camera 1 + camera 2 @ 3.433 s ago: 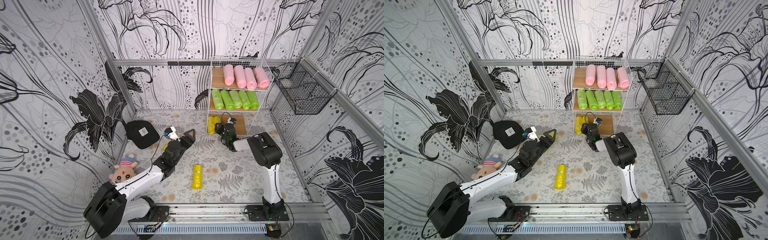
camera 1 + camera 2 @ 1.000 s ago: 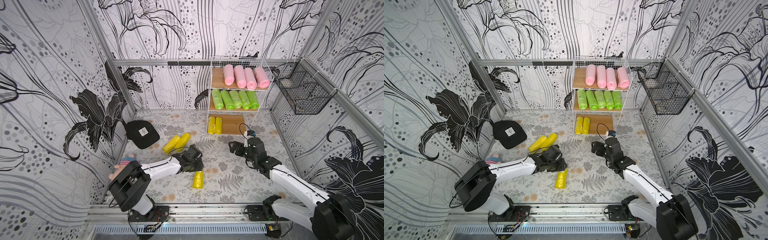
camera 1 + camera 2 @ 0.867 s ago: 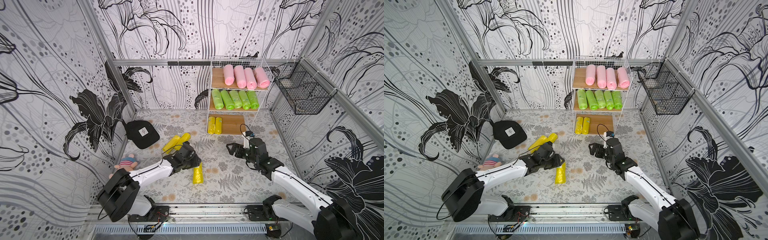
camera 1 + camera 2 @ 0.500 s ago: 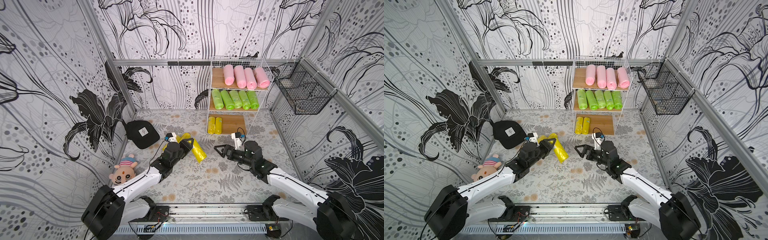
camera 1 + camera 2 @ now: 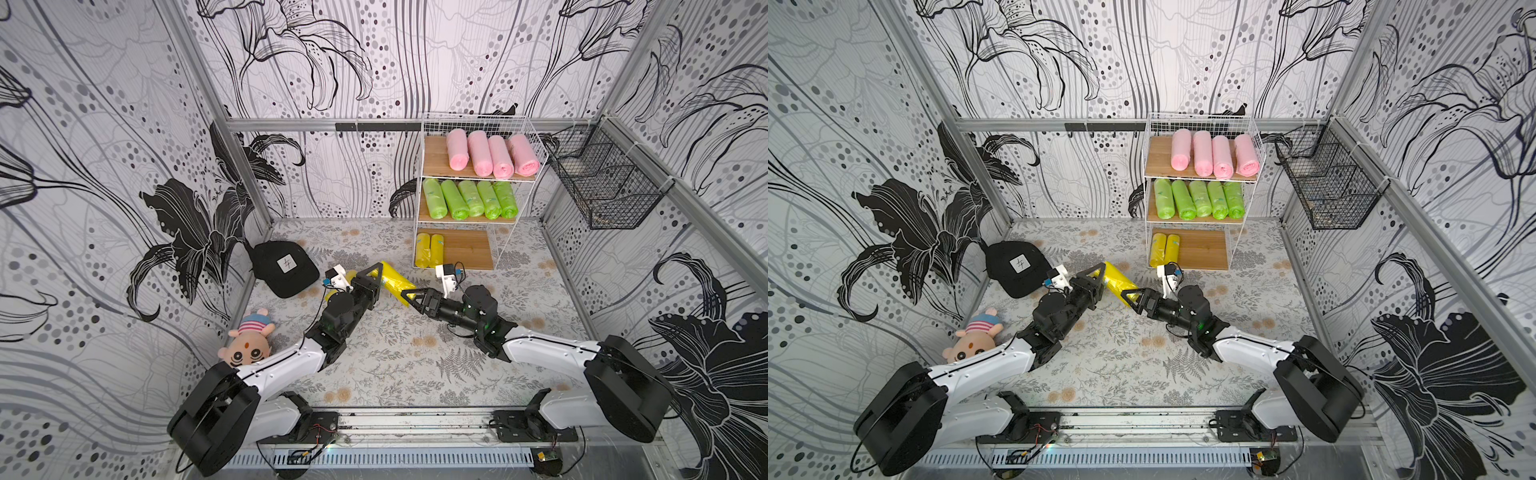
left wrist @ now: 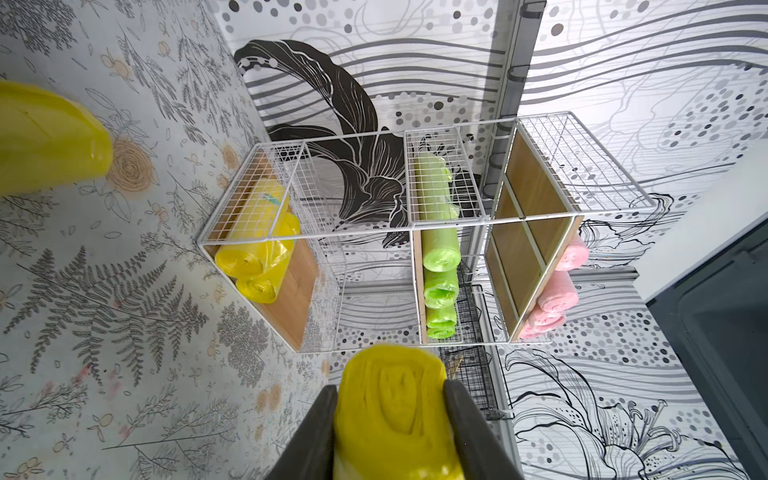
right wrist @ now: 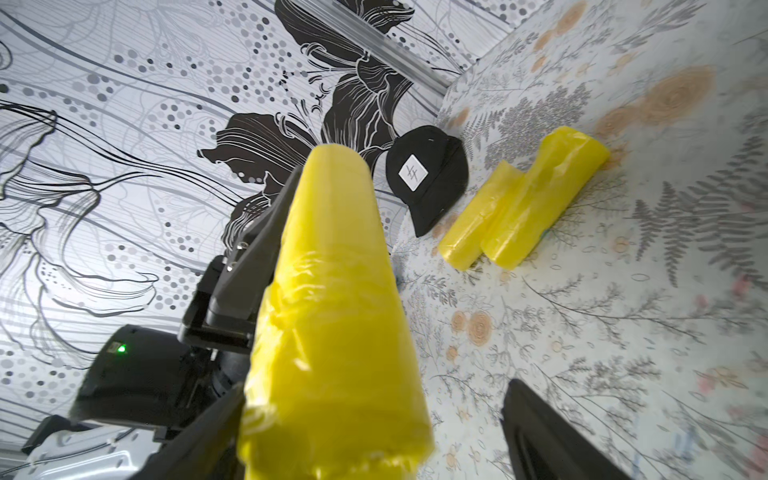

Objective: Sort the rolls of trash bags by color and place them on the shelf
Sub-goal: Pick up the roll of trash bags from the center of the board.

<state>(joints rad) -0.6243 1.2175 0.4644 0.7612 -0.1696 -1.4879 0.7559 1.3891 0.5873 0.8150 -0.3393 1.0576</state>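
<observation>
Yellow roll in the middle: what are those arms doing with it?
The left arm's fingers clamp one end of the yellow roll, and the right arm's fingers stand open around its other end. The shelf holds pink rolls on top, green rolls in the middle, two yellow rolls at the bottom. Two more yellow rolls lie on the floor.
</observation>
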